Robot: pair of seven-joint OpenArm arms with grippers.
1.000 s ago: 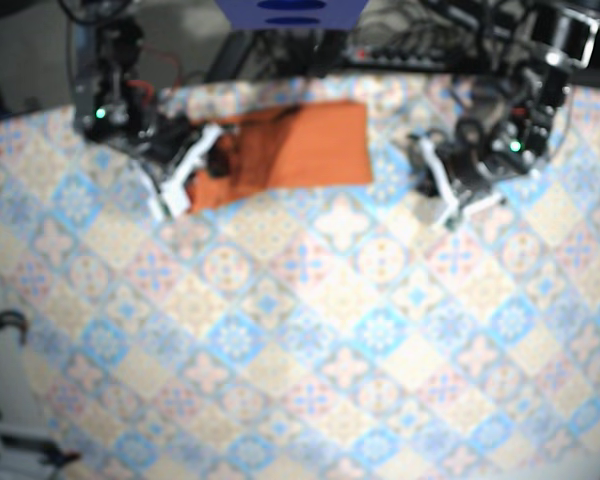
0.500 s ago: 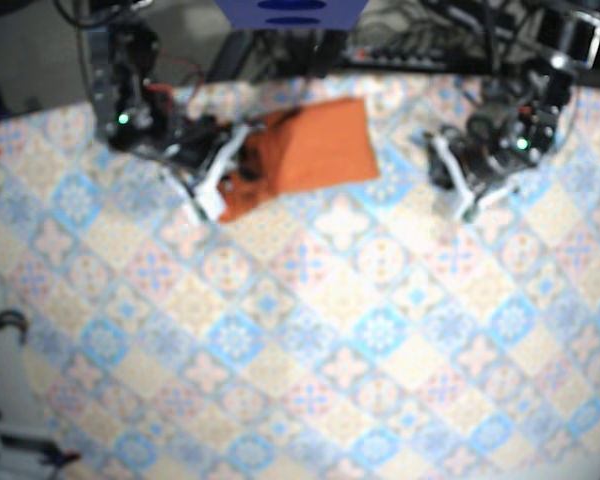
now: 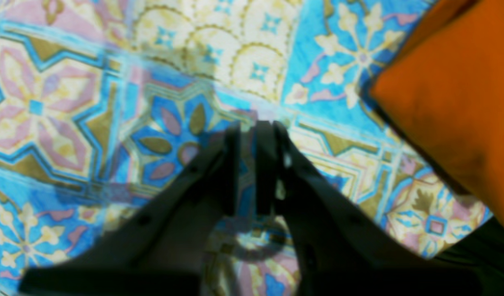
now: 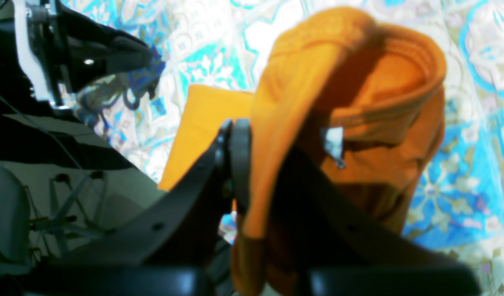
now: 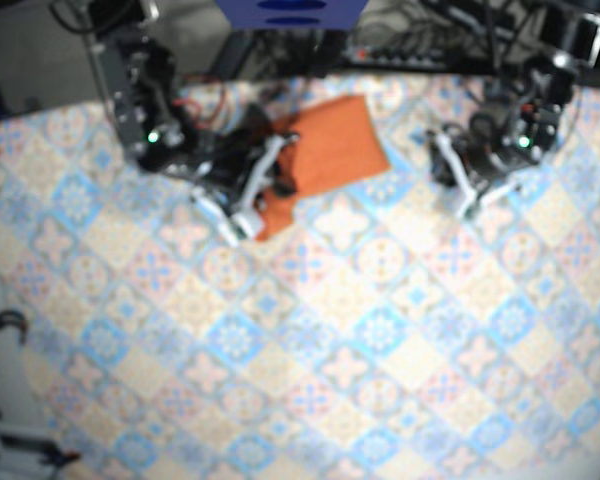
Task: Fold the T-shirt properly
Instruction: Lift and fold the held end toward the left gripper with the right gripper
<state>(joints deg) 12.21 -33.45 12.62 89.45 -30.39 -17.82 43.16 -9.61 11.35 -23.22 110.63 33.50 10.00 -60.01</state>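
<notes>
An orange T-shirt (image 5: 330, 148) lies as a folded strip at the back of the patterned tablecloth (image 5: 330, 330). My right gripper (image 5: 250, 195) is shut on the shirt's left end. In the right wrist view that gripper (image 4: 256, 164) holds the fabric lifted and doubled over, so the collar (image 4: 400, 74) and a small label (image 4: 332, 142) show; one finger is hidden under the cloth. My left gripper (image 5: 458, 185) hovers over bare cloth to the right of the shirt. Up close it (image 3: 247, 164) is shut on nothing, and the shirt's corner (image 3: 453, 115) lies off to its right.
Cables and dark equipment (image 5: 420, 40) line the table's back edge, with a blue object (image 5: 290, 12) behind the shirt. A loose cable (image 5: 5, 335) sits off the table at the lower left. The other gripper (image 4: 91, 61) shows at the right wrist view's upper left.
My right gripper has carried the shirt's left end rightward and toward the front, shortening and turning the strip. The left gripper has shifted only slightly.
</notes>
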